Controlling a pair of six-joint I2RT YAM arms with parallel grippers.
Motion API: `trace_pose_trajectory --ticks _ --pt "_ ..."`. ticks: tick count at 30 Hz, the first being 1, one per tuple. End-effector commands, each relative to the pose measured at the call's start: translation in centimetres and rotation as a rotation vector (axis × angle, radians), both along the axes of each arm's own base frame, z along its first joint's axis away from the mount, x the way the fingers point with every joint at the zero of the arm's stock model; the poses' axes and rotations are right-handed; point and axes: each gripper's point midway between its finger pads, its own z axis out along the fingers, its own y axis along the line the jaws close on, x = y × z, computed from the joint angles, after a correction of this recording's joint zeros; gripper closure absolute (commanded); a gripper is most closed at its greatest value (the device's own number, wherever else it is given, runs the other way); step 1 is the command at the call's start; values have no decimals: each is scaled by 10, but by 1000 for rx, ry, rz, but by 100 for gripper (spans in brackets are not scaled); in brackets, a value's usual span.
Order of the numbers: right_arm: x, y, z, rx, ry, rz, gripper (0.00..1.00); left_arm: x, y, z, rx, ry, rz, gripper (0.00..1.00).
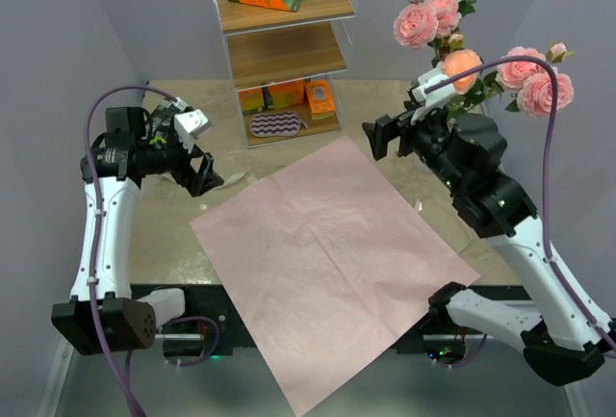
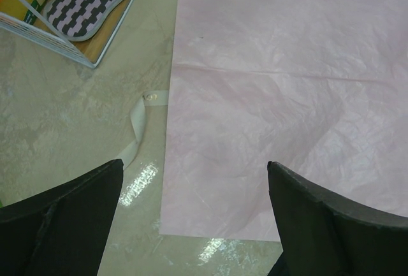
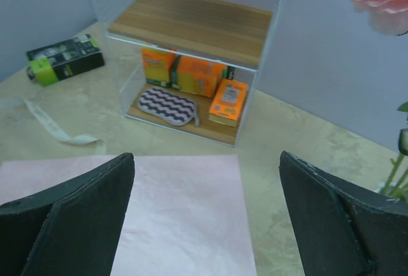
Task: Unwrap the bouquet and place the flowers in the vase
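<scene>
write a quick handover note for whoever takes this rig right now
Left hand: open, empty, over the left corner of the pink sheet.
Right hand: open, empty, facing the shelf unit.
The pink sheet lies spread flat on the table; the cream ribbon lies loose to its left.
The flowers stand upright at the back right, behind the right arm. The vase is hidden and no purple paper is in view.
Done: bouquet unwrapped.
Left: check that every stem sits in the vase.

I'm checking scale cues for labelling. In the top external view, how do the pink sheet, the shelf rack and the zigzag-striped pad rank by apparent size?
1. pink sheet
2. shelf rack
3. zigzag-striped pad, farther from the camera but plainly smallest
</scene>
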Motion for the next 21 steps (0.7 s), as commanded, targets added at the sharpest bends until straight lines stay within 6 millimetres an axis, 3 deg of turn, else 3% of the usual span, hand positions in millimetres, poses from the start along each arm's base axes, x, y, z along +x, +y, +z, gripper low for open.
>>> trace_pose_trajectory --ticks 1,5,6,8,12,14,21 --pt "-38 -19 24 55 -26 -21 1 0 2 12 -13 -29 32 1" --pt "-62 -15 25 56 28 57 1 0 3 14 -17 -26 50 1" --pt "-65 -13 13 53 97 65 1 0 3 14 -20 -24 53 1" --pt "-70 -9 12 59 154 84 1 1 3 12 -29 -8 71 1" --pt "-75 -1 -28 95 338 71 1 0 4 5 -42 17 105 1" --pt "-76 -7 -38 115 354 33 1 -2 5 -7 -44 42 128 1" --pt "-82 0 -122 80 514 36 1 -5 8 -19 -47 41 185 1"
